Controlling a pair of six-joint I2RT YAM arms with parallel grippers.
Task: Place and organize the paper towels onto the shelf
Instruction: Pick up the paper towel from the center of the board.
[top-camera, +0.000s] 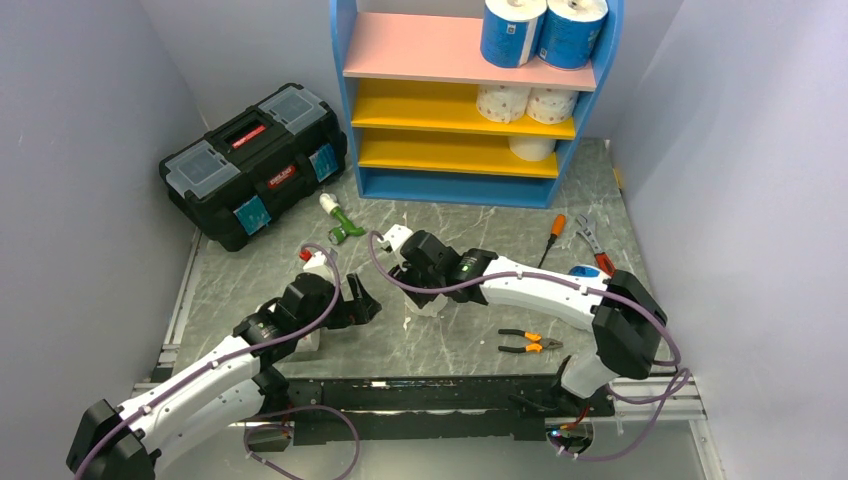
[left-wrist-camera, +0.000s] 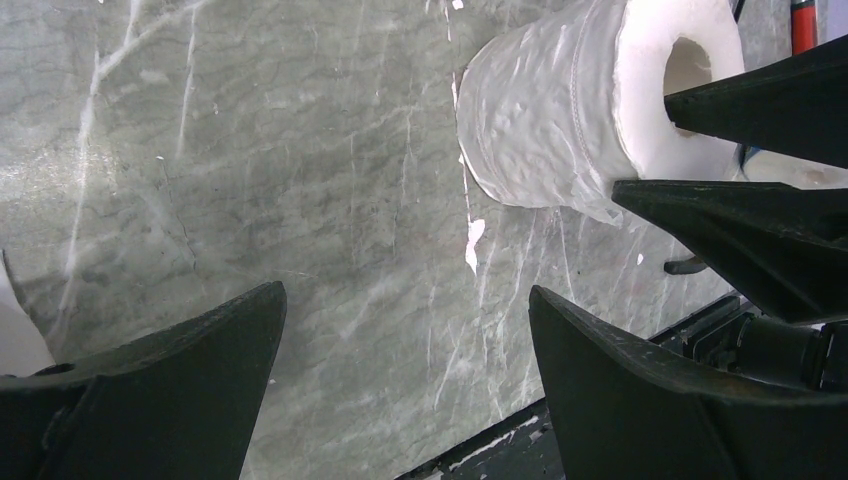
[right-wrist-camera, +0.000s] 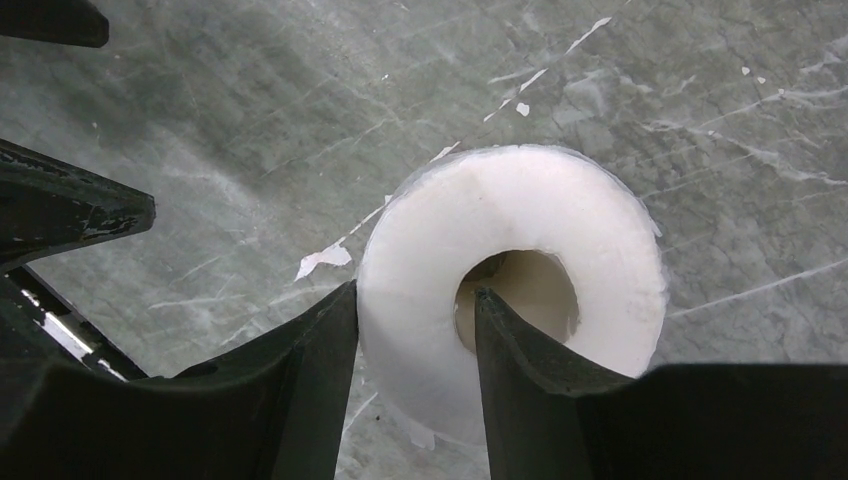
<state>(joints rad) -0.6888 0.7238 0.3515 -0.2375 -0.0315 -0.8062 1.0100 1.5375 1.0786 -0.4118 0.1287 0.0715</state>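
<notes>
Grey marble table (top-camera: 450, 200), pale walls on three sides.

**Top view.** The shelf (top-camera: 420, 45) stands at the far end and holds five rolls, all toward its right side:
- two blue rolls (top-camera: 513, 30) on the pink board
- two dotted rolls (top-camera: 502, 102) on the upper yellow board
- one plain roll (top-camera: 532, 147) on the lower yellow board

Well in front of the shelf, the right gripper (top-camera: 405, 250) meets a sixth roll (top-camera: 396, 238). The left gripper (top-camera: 368, 302) sits a little farther from the shelf. A white cylinder (top-camera: 320, 265) beside the left arm is a bottle with a red cap. Also counted are one toolbox (top-camera: 255, 165) left of the shelf, and one screwdriver (top-camera: 553, 235), one pliers (top-camera: 530, 343) and one red-handled tool (top-camera: 595, 245) in front of its right end.

**Left wrist view.** The left jaws are spread wide, with only bare table between them. The sixth roll lies on the shelf-ward side, its core turned to the right fingers (left-wrist-camera: 780, 110): one enters the core, the other runs outside the wall. The roll rests on the table.

**Right wrist view.** The right jaws are closing across the sixth roll's wall, one finger in the core and one against the outer face.

**Step in hand (judged).** This is the pickup of the sixth roll. The next move calls for a lift off the table, a carry toward the shelf, and a set-down on a free stretch of board left of the stored rolls. The pinch is on soft paper only, so the carry should be slow.
</notes>
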